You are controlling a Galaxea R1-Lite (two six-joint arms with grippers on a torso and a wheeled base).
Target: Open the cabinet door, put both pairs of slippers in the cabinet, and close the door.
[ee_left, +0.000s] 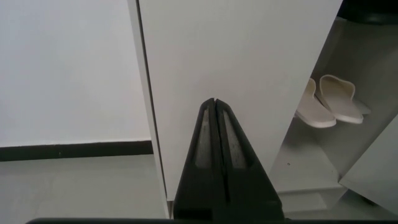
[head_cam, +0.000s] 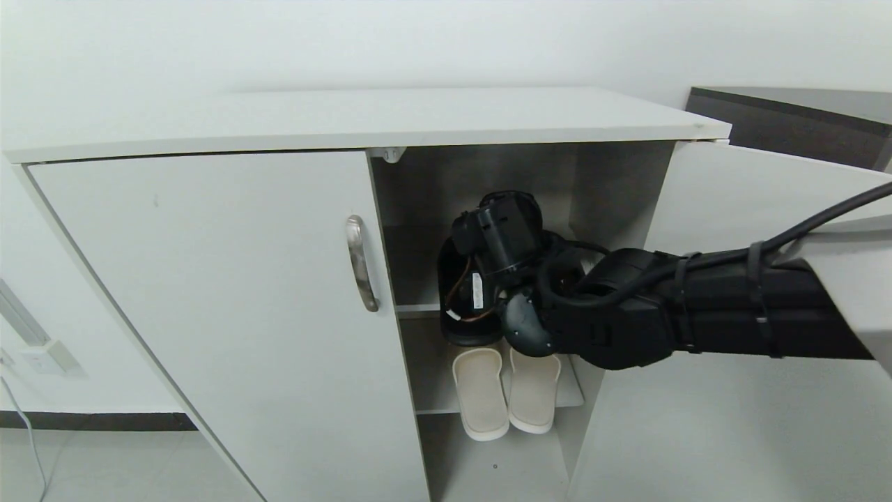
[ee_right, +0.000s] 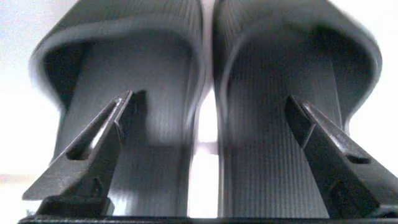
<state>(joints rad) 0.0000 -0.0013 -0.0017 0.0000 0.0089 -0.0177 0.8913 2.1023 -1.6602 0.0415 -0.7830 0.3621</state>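
Room: A white cabinet (head_cam: 362,118) stands against a white wall.
Done: You have its right door (head_cam: 732,195) wide open. The white slippers (head_cam: 505,390) lie side by side on the lower shelf (head_cam: 432,401) inside the cabinet.
Dark slippers: The dark slippers (ee_right: 205,74) are inside the cabinet too, one shelf higher.
Right pincer: Your right pincer (ee_right: 208,98) is spread wide, right at the dark slippers, one finger in front of each. It does not look like it squeezes them.
Left pincer: Your left pincer (ee_left: 214,109) is pressed together with nothing in it, outside the cabinet by its shut left door.
Left to do: I think you only need to pull the arm out of the cabinet and shut the door.
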